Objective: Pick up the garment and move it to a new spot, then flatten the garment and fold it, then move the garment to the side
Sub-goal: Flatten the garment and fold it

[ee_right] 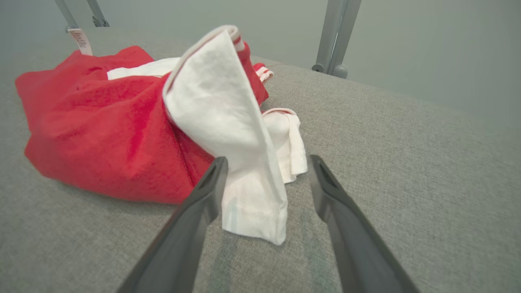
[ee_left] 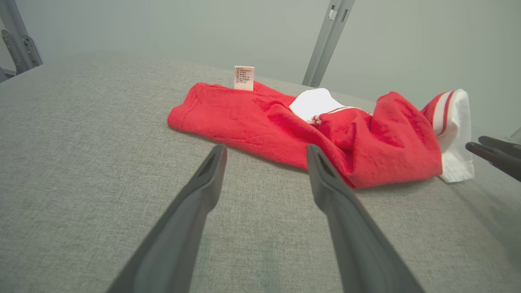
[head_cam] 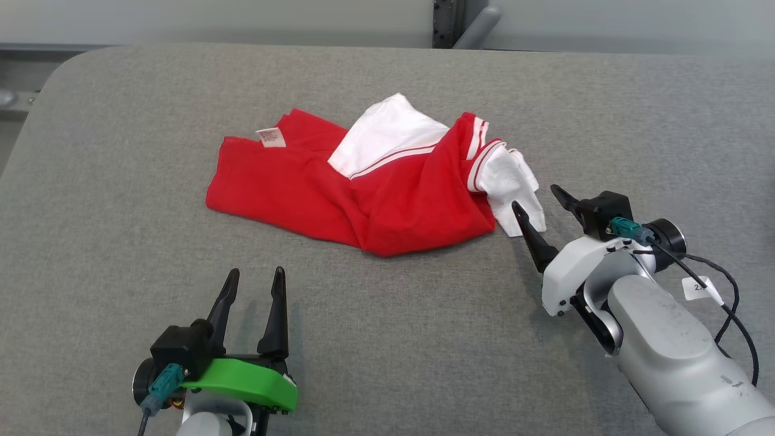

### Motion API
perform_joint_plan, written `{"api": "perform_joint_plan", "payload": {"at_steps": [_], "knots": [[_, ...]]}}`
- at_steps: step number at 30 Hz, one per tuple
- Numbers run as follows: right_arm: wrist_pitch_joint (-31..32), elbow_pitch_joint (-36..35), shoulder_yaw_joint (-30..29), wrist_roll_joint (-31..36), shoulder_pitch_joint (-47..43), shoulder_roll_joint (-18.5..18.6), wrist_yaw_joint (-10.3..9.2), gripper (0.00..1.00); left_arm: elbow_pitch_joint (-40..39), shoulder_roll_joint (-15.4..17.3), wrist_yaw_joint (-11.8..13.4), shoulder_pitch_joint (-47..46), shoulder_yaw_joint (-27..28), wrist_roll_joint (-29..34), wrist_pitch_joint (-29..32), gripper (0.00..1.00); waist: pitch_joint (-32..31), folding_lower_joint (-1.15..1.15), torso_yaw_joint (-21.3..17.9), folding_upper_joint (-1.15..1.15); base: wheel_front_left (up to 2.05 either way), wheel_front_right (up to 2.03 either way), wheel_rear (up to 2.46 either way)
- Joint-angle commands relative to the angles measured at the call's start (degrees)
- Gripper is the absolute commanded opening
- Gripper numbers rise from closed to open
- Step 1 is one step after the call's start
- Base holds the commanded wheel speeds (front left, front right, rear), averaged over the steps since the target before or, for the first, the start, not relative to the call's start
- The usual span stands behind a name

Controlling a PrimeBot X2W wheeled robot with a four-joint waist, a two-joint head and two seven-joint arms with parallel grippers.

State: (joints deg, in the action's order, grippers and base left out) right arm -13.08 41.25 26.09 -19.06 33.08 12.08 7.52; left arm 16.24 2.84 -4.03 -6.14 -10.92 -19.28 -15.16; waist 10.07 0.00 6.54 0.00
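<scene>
Jaws wide apart on both arms, nothing gripped! The left gripper hovers low by the near edge of the bench, fingers pointing toward the far edge, with open grey cloth between it and the target. That target, the red-and-white jersey, lies crumpled around the middle of the bench, somewhat closer to the far edge than the near one. It's bunched up, not flat: red body folded over itself, a white panel showing on top, and a care label sticking up at the far-left end of the heap.

Over on the right end, the right gripper is right at the white sleeve. From the right wrist camera the sleeve's hem lies between the two fingers, and a fold of white cloth rears up just ahead; whether the finger actually touches the fabric I can't tell.

Around the scene: a grey metal post stands beyond the far edge, and a black cable with a small white tag loops off the right wrist. The rounded far-left corner of the bench is in view too.
</scene>
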Motion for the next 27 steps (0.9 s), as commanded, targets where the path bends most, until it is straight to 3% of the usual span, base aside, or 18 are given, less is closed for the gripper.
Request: {"api": "perform_joint_plan", "payload": {"at_steps": [1,2,3,4,5,8,16,23,25,27], "knots": [[0.4,2.0,1.0,-0.5,1.6,0.9,-0.06,1.00,-0.4,0.1,0.5,-1.2,-0.3,-0.8,0.0,1.00,5.5,0.00,6.0,0.00,0.00,0.00,0.00],[0.4,3.3,1.8,-0.7,2.7,1.0,-0.06,1.00,-0.6,0.1,0.7,-1.4,-0.5,-1.1,0.0,1.00,6.0,0.00,6.6,0.00,0.00,0.00,0.00],[0.5,4.5,2.8,-0.7,3.7,1.4,-0.06,0.88,-0.8,0.1,1.0,-1.7,-0.8,-1.2,0.0,1.00,6.3,0.00,7.1,0.00,0.00,0.00,0.00],[0.3,5.3,3.8,-1.2,4.6,1.6,-0.06,0.35,-0.9,0.1,1.0,-2.0,-1.0,-1.4,0.0,1.00,6.6,0.00,7.6,0.00,0.00,0.00,0.00],[0.0,5.9,4.5,-1.7,5.6,2.1,-0.06,0.00,-1.3,0.1,1.2,-2.2,-1.0,-1.7,0.0,1.00,6.9,0.00,7.9,0.00,0.00,0.00,0.00],[-0.9,6.8,5.6,-2.9,7.9,4.3,-0.07,0.00,-1.6,0.1,1.4,-2.3,-1.2,-2.5,0.0,1.00,7.5,0.00,8.4,0.00,0.00,0.00,0.00],[-2.1,10.2,0.9,2.5,20.3,16.2,-0.07,0.00,-2.0,0.1,0.9,-3.6,-2.9,-3.7,0.0,1.00,9.5,0.00,9.7,0.00,0.00,0.00,0.00],[-1.5,17.3,-4.2,9.5,29.3,20.4,-0.07,0.00,-1.1,0.1,0.6,-5.2,-5.7,-4.0,0.0,1.00,10.8,0.00,12.7,0.00,0.00,0.00,0.00],[1.1,21.4,-6.6,11.9,30.3,20.9,-0.07,1.00,-1.0,0.2,1.0,-5.3,-6.2,-4.1,0.0,1.00,11.1,0.00,13.1,0.00,0.00,0.00,0.00],[1.6,24.5,-9.3,13.4,30.9,21.3,-0.07,1.00,-0.8,0.1,1.2,-5.3,-6.7,-4.2,0.0,1.00,11.1,0.00,13.2,0.00,0.00,0.00,0.00]]}}
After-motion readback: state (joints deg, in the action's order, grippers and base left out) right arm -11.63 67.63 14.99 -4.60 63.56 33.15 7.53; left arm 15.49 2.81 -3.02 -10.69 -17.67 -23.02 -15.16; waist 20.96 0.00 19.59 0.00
